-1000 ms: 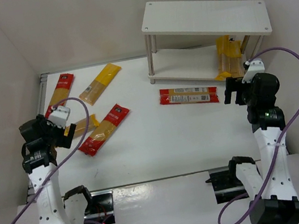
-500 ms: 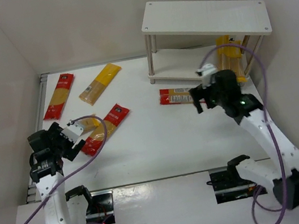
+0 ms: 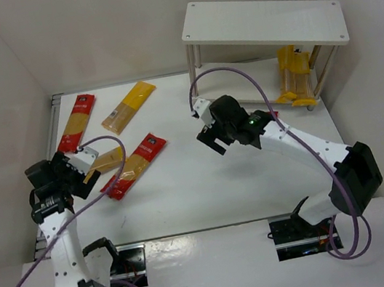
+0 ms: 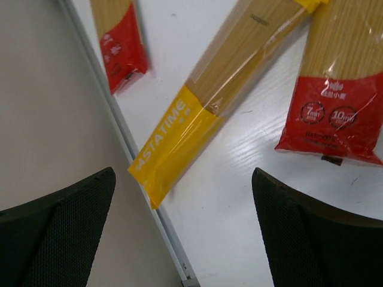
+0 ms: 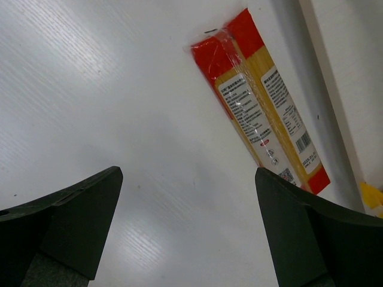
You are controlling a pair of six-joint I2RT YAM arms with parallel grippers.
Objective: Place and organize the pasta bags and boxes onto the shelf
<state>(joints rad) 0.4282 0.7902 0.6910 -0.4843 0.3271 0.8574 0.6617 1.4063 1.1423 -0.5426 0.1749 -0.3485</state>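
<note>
Your right gripper (image 5: 188, 179) gapes beside the red pack (image 5: 257, 110); your left gripper (image 4: 182, 179) gapes over the yellow pack (image 4: 221, 84) at the desk's (image 4: 239, 209) left edge.

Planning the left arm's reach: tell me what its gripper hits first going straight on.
Probably the yellow pack, centred ahead of the left gripper and its open jaws; depth unclear.

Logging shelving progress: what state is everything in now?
Left gripper: open, empty.
Right gripper: open, empty.
Shelf: upright.
Shelved yellow pack: on lower tier.
Red pack by shelf: flat on table.
Far red pack: flat on table.
Far yellow pack: flat on table.
Near red pack: flat on table.
Near yellow pack: flat on table.
</note>
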